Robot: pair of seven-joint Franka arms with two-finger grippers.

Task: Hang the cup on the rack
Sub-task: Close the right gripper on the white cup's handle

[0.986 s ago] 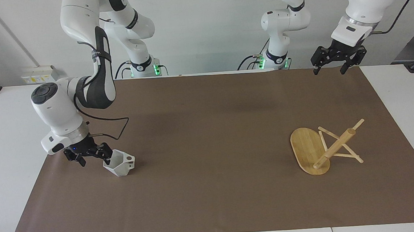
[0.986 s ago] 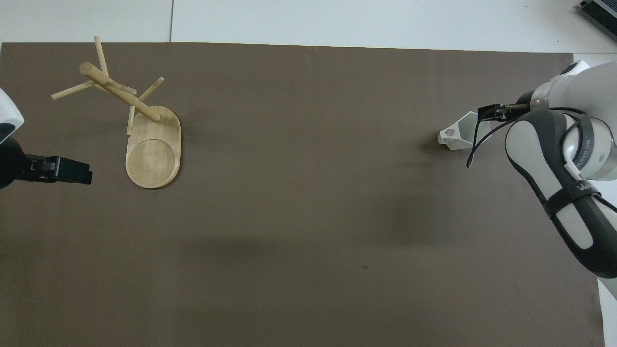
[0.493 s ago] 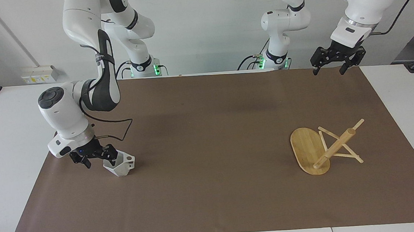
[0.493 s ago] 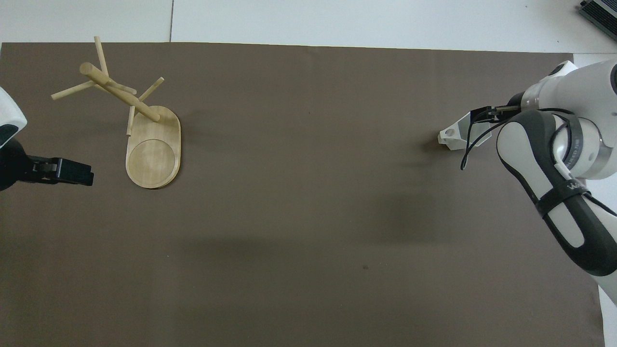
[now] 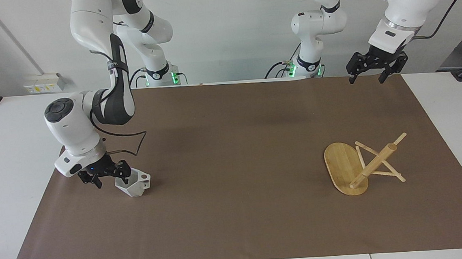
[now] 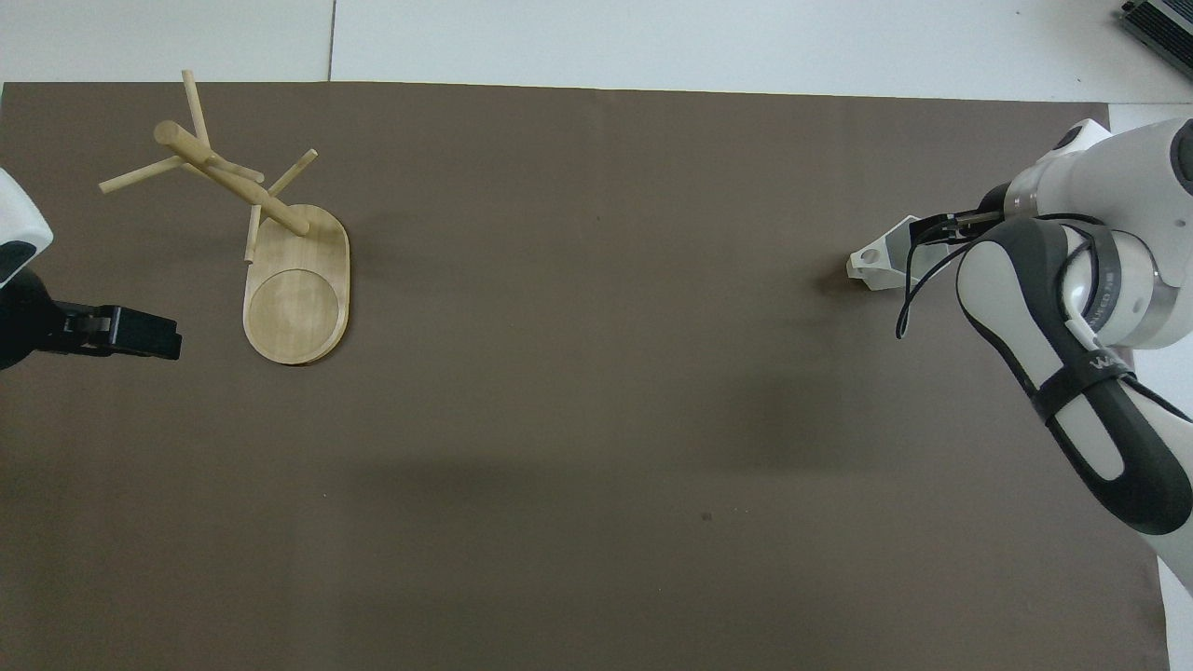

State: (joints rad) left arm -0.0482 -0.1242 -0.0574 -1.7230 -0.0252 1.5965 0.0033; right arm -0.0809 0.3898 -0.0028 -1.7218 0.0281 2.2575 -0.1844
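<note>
The white faceted cup (image 5: 136,185) sits on the brown mat at the right arm's end, its handle with the round hole pointing toward the table's middle; it also shows in the overhead view (image 6: 879,262). My right gripper (image 5: 108,177) is low at the cup and open, with one finger inside the cup's mouth and the other outside its wall; in the overhead view (image 6: 935,229) the arm hides most of it. The bamboo rack (image 5: 359,165) stands upright at the left arm's end, also in the overhead view (image 6: 280,252). My left gripper (image 5: 365,79) waits open, raised over the mat's corner.
The brown mat (image 5: 232,153) covers most of the white table. The right arm's cable (image 5: 134,142) loops just above the cup. Arm bases stand at the table's robot end.
The right gripper has shifted slightly toward the cup, so one finger now sits in its mouth. The cup and rack have not moved. The left gripper has hardly moved.
</note>
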